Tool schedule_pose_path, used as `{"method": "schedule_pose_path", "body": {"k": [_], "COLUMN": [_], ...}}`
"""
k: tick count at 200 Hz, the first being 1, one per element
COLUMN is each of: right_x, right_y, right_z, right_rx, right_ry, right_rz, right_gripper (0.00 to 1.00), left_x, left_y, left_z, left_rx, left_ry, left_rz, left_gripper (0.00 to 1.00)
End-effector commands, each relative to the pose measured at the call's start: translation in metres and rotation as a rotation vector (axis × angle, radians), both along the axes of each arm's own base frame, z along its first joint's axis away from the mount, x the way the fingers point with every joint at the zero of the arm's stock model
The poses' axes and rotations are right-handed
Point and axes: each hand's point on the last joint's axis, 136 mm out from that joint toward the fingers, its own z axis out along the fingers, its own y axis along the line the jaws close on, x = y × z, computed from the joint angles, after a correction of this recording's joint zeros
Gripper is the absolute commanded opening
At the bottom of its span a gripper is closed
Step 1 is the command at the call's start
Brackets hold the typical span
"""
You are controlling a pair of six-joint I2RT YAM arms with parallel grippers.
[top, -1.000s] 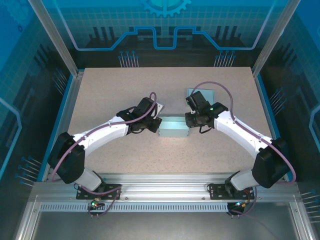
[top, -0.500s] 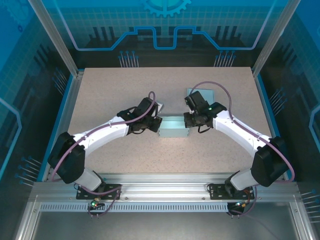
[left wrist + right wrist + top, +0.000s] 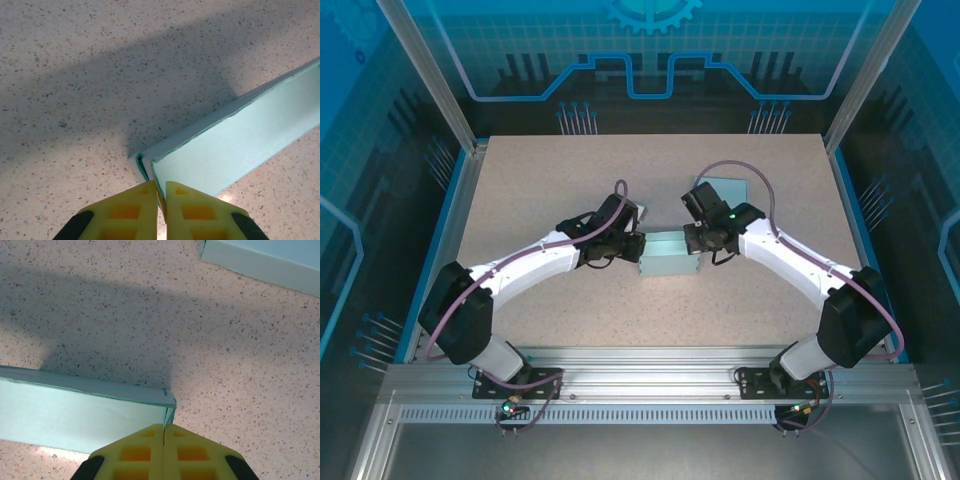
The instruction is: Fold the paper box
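From above, our wrists hide both ends of the box (image 3: 668,260); arms bent inward, left gripper (image 3: 161,189) and right gripper (image 3: 164,429) each pinch an end wall.

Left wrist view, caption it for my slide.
Left gripper pinches a corner of the teal paper box on the speckled table.

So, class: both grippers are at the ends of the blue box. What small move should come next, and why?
Probably press the two ends gently inward to firm the creases: the left gripper is pinched on the left end wall of the box and the right gripper on its right corner.
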Motion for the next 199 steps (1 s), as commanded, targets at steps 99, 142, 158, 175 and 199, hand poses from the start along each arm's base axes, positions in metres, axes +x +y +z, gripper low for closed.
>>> {"method": "schedule_pose_path", "body": {"k": [99,142,158,175,199], "right_x": [-0.017,-0.022,-0.024,-0.027,-0.03], "right_y": [0.028,0.028,0.029,0.03,0.026], "right_z": [-0.009,-0.018,-0.02,-0.021,-0.022], "right_rx": [0.012,0.018,0.019,0.018,0.007], "right_ry": [0.034,0.044,0.049,0.045,0.03], "right_rz": [0.077,0.064,0.063,0.064,0.055], "right_gripper": [0.0,0.0,0.0,0.0,0.0], "left_x": [-0.009,-0.014,-0.016,-0.018,-0.02], "left_y": [-0.03,-0.028,-0.027,-0.026,-0.022], "left_z": [0.0,-0.019,-0.024,-0.027,-0.032], "left_rx": [-0.111,-0.106,-0.103,-0.094,-0.083], "left_ry": [0.047,0.07,0.074,0.068,0.06], "left_rz": [-0.042,-0.004,0.008,0.018,0.042], "left_gripper": [0.07,0.07,0.07,0.06,0.03]}}
